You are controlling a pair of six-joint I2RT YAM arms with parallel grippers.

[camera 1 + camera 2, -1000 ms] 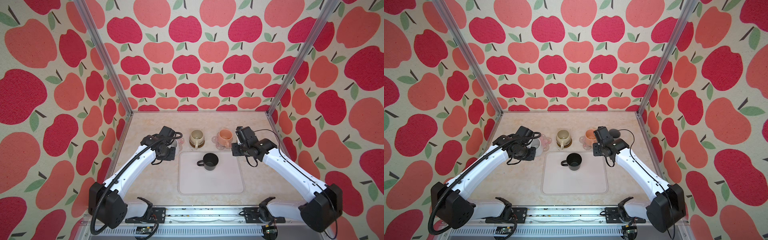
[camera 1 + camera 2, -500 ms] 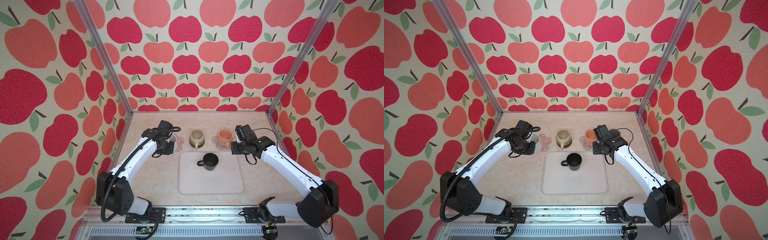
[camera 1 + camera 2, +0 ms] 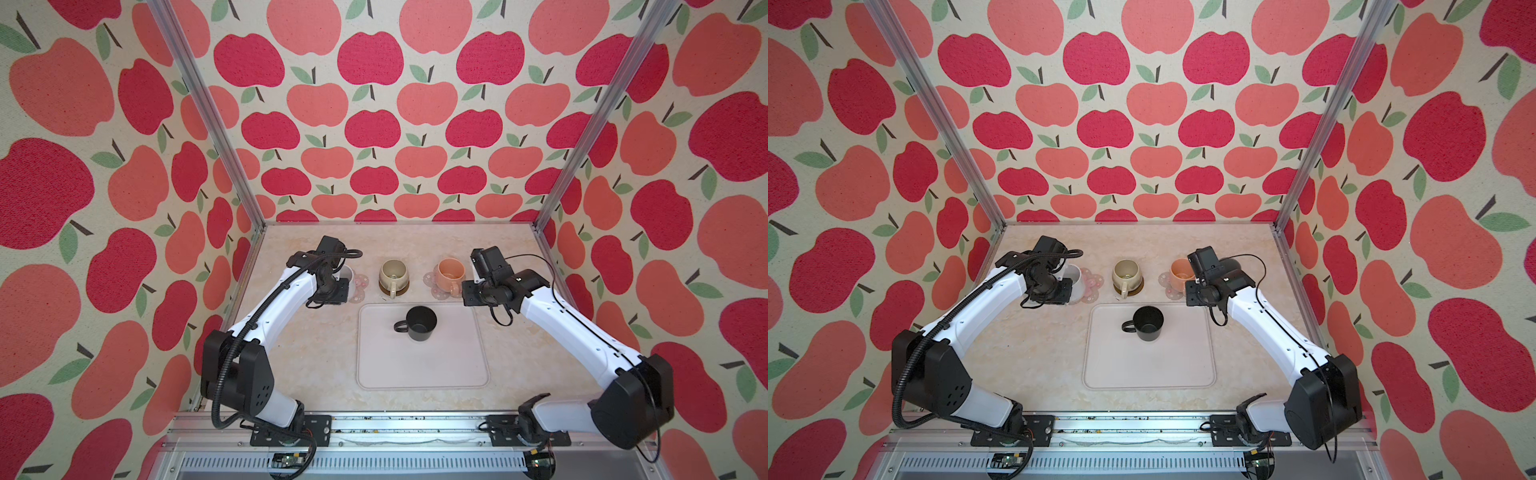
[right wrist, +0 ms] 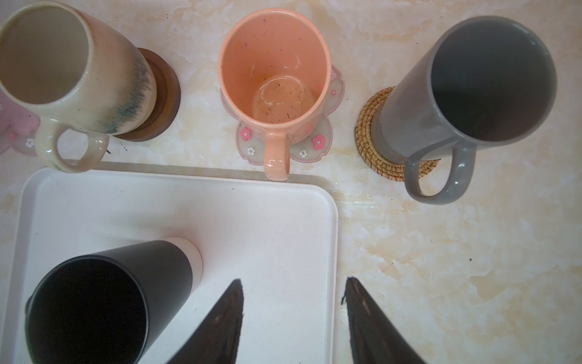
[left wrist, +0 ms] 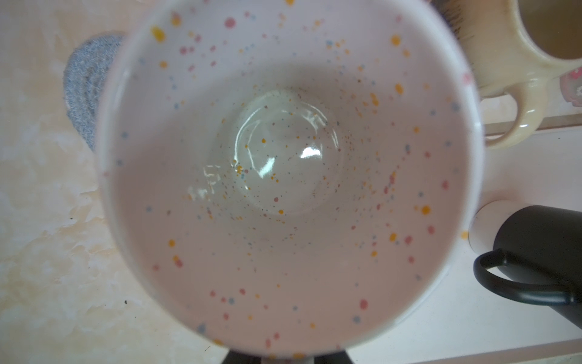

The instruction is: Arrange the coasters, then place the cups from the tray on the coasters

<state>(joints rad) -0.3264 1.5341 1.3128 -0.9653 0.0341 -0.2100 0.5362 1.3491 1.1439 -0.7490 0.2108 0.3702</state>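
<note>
So the left pincer is clamped down narrow on the handle of the white ceramic mug with coloured speckles, just off the far left corner of the big pale beige-pink rectangular tray. Can't tell if the mug's base is on the marble-look table or a bit above it. The grey crocheted round coaster peeks out on the mug's side away from the tray. A free pink flower-shaped coaster sits right beside the mug on the tray side, so either could be its landing spot imo.

Handling-wise it's glazed ceramic: rigid, decent heft, slick and easy to chip. With a pinch on the handle it could swing or slide if the arm jerks, so I'd set it down slow and flat. The crochet mat is soft and will probably scoot or bunch up if the mug drags across it.

The right pincer hangs about half open with nothing in it, straddling the tray's right edge near the far corner. The only cup on the tray is the matte black mug with a white foot band, upright near the tray's far edge. Its handle points to the tray's left side, away from that arm. I'd pinch the rim wall rather than chase the handle. Matte finish should grip better than glaze.
</note>
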